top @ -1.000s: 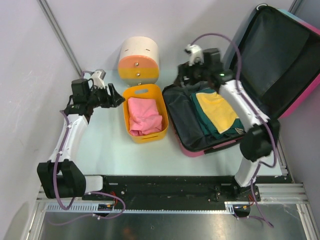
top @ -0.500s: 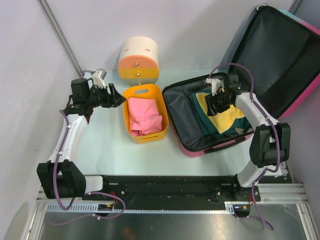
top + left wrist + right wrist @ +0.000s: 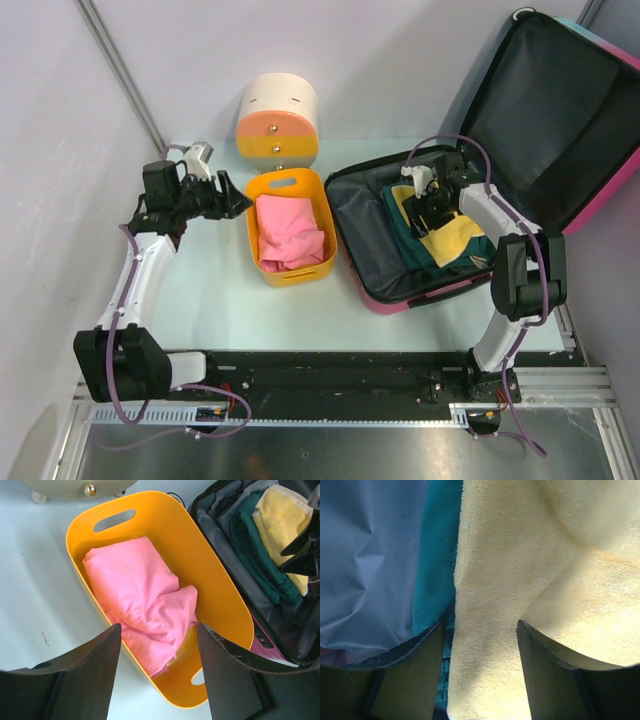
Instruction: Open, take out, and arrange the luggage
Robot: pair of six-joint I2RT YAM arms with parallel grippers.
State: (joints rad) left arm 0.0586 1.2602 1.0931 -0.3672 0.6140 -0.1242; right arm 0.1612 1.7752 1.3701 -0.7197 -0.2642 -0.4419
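Observation:
The luggage (image 3: 572,120) lies open at the right, its black-lined lid leaning back. In its base a yellow cloth (image 3: 455,238) rests on a folded teal cloth (image 3: 412,250). My right gripper (image 3: 428,207) is down on the near-left part of the yellow cloth. In the right wrist view its jaws (image 3: 480,630) stand open, straddling the yellow cloth's (image 3: 545,555) left edge beside the teal cloth (image 3: 437,555) and grey lining (image 3: 370,555). My left gripper (image 3: 233,199) hovers open and holds nothing, just left of the basket.
A yellow basket (image 3: 291,279) holding a pink cloth (image 3: 290,232) stands left of the luggage; the left wrist view shows the basket (image 3: 215,580) and the pink cloth (image 3: 135,595) from above. A round cream-orange-yellow drawer box (image 3: 277,120) stands behind it.
My right arm swung from the suitcase's back-left rim down into the base, onto the yellow cloth, and its jaws narrowed somewhat. The left arm barely moved.

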